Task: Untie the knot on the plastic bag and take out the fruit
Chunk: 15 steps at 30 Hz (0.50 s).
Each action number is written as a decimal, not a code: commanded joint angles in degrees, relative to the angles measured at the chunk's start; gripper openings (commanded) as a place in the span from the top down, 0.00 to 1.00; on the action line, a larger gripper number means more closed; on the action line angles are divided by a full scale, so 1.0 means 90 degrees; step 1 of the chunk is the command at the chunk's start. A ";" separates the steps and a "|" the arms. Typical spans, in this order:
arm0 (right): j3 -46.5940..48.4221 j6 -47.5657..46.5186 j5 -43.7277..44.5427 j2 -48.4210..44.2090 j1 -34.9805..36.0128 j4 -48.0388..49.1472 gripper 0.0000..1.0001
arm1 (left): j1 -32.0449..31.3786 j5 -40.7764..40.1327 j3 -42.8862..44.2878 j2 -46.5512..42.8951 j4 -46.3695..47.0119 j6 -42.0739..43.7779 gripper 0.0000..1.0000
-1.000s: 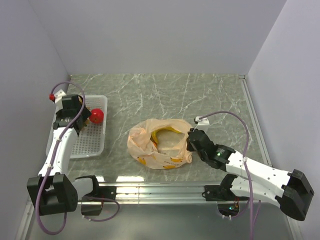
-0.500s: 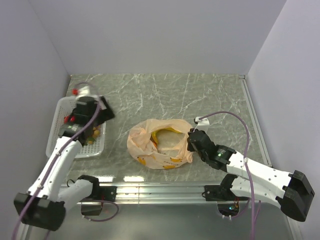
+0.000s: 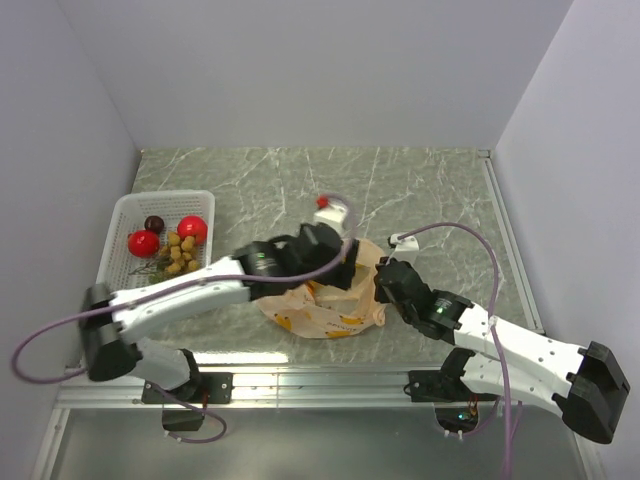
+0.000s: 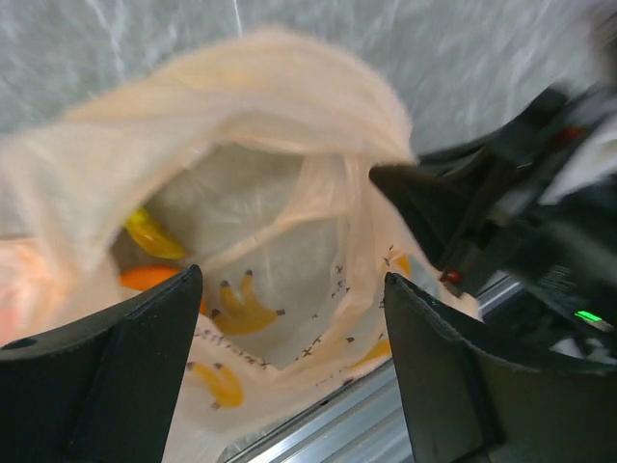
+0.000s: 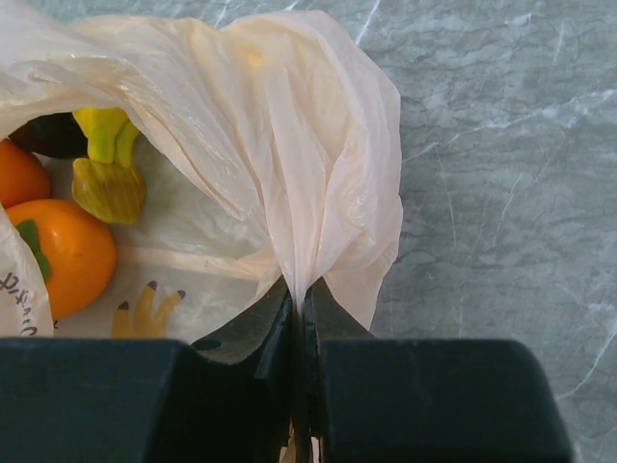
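- At counter centre, top view: bag lies w/ mouth open. L end effector is over it, R end effector at its right edge. Basket far left holds red fruit.
- L wrist: jaws spread wide, nothing held, above the bag; orange inside.
- R wrist: jaws nipped tight on the bag's gathered fold; banana inside.

Arms: left arm and right arm are showing white shells, black joints.
Cables: purple cables are trailing.
Left gripper: wearing broad black fingers.

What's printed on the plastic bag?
Small yellow banana pictures on the peach plastic bag; best in left wrist view.
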 commanded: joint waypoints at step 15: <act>-0.0352 0.0093 0.0152 -0.0361 0.0041 0.0305 0.89 | -0.0455 -0.1946 -0.2311 0.0208 -0.0740 -0.3657 0.20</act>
